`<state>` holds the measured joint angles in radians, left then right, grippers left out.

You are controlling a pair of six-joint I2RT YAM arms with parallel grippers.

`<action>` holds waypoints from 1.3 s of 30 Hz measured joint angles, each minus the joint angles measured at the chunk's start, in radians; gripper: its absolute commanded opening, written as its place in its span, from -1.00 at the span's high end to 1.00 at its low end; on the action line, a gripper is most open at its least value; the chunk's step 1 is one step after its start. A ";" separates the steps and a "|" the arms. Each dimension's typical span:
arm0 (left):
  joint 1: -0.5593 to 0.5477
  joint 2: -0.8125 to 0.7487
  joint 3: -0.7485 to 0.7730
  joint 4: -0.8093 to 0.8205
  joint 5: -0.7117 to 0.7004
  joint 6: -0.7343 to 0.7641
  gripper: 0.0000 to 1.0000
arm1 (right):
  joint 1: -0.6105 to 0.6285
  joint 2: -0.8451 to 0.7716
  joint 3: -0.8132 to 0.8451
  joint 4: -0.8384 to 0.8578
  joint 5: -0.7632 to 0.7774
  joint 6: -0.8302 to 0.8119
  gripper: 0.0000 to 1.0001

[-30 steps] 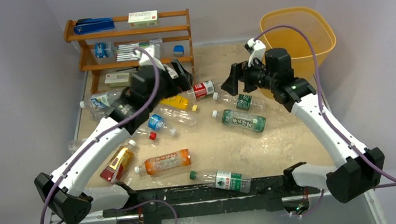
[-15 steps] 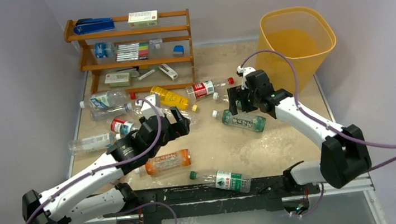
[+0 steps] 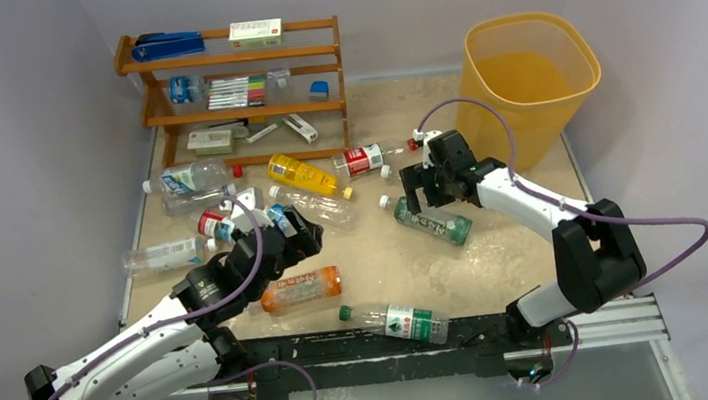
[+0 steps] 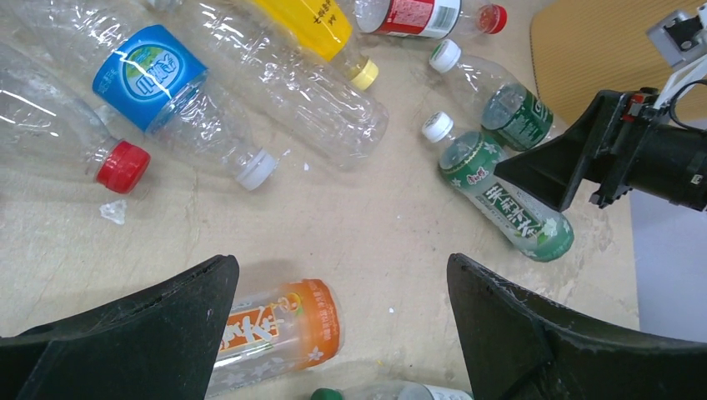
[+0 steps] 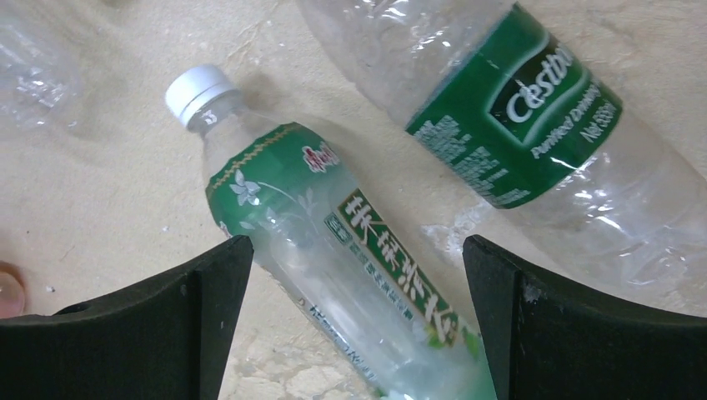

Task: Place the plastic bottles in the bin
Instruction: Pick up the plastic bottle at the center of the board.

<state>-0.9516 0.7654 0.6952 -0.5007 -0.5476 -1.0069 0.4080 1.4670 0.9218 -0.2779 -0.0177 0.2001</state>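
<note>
Plastic bottles lie scattered on the tabletop. My left gripper [image 3: 302, 234] [image 4: 340, 262] hangs open above the table, with the end of an orange-label bottle [image 3: 300, 290] [image 4: 283, 329] below its left finger. My right gripper [image 3: 425, 195] [image 5: 357, 242] is open and low over a green-label bottle with a white cap [image 3: 430, 221] [image 5: 333, 250], which lies slantwise between its fingers, slightly nudged. A second clear bottle with a green label [image 5: 517, 108] lies just beyond it. The yellow-orange bin [image 3: 493, 114] stands at the back right, upright.
A wooden shelf rack [image 3: 228, 58] with stationery stands at the back left. Other bottles lie around it: yellow [image 3: 302, 174], red-label [image 3: 362, 159], blue-label [image 4: 146, 67] and a green-capped one [image 3: 394, 321] by the front rail. A loose red cap [image 3: 412, 143] lies in front of the shelf.
My left arm has drawn back from the shelf to above the orange-label bottle. My right arm has come down from beside the bin to the green-label bottle. Both grippers stay open.
</note>
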 measured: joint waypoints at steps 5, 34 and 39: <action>0.000 -0.027 -0.034 -0.012 0.000 -0.011 -0.93 | 0.038 0.001 0.000 0.001 -0.018 0.001 -1.00; 0.000 -0.119 -0.070 -0.051 0.001 -0.034 -0.91 | 0.187 -0.001 0.028 -0.103 -0.006 0.120 -0.10; 0.000 -0.136 -0.070 -0.065 0.001 -0.035 -0.91 | 0.180 -0.099 0.278 -0.208 -0.008 0.121 -0.07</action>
<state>-0.9516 0.6296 0.6250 -0.5659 -0.5468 -1.0416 0.5877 1.3682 1.2003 -0.4862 -0.0254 0.3210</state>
